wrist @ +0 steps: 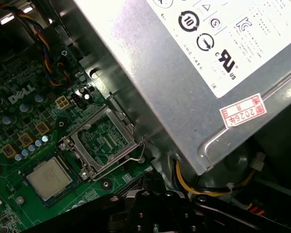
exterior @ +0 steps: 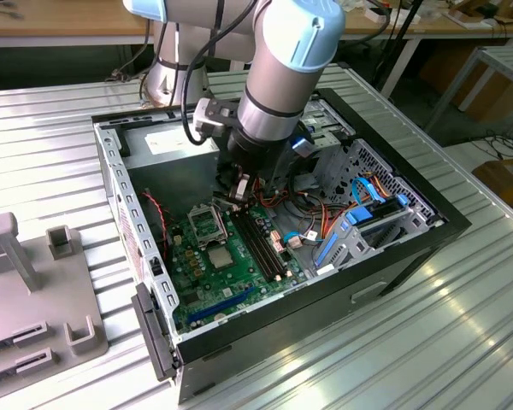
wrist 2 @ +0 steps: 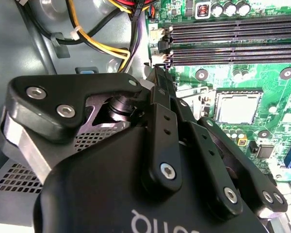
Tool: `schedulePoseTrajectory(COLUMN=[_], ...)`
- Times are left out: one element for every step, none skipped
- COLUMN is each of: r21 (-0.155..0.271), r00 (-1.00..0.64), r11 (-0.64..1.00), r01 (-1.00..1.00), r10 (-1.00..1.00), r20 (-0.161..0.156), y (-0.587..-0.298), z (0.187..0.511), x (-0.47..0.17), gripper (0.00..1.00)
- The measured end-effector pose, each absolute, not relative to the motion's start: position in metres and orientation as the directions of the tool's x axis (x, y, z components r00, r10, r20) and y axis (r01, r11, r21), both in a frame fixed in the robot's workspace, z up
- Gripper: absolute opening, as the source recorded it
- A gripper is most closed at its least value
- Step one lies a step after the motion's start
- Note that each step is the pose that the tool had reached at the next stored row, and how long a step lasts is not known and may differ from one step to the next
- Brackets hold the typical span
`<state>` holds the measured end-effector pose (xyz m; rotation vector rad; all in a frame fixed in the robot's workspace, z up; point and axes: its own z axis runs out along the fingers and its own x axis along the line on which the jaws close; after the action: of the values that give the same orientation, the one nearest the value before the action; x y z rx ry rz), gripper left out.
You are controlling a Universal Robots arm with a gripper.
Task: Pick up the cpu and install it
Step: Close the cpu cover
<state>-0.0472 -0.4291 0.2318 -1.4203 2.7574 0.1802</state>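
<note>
Approach stage, by the look of it: gripper (exterior: 239, 191) hanging inside the open computer case (exterior: 111, 184) on the counter (exterior: 427, 342), near the case's middle; clenched on nothing. Cpu (wrist: 48, 177) lying flat in its socket on the green motherboard (wrist: 19, 121) just beside the open load frame, apart from the gripper. Likely calls for squaring up over so small a chip.

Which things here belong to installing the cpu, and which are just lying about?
Job in hand: cpu; open load frame beside it.
Lying about: power supply; memory slots; cables; grey rack outside the case.
</note>
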Motion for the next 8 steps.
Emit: schedulePoseTrajectory(r21=[0.087,0.087,0.087,0.087,0.087,0.087,0.087,0.087], r00=[-0.582,-0.582,-0.582,-0.582,-0.585,-0.586,-0.586,-0.586], r11=[0.575,0.576,0.576,0.576,0.578,0.580,0.580,0.580], r01=[-0.813,-0.813,-0.813,-0.813,-0.811,-0.810,-0.810,-0.810], r10=[-0.809,-0.809,-0.809,-0.809,-0.807,-0.806,-0.806,-0.806], r20=[-0.084,-0.084,-0.083,-0.084,-0.083,-0.083,-0.083,-0.083], y=[-0.4292,-0.4291,-0.4292,-0.4291,-0.4289,-0.4287,-0.4286,-0.4284], z=[0.2306,0.2297,0.2291,0.2279,0.2271,0.2265,0.2257,0.2247], x=[-0.0479,-0.0488,-0.0499,-0.0500,-0.0502,-0.0503,-0.0508,-0.0509], gripper=[0.11,0.11,0.11,0.11,0.11,0.11,0.11,0.11])
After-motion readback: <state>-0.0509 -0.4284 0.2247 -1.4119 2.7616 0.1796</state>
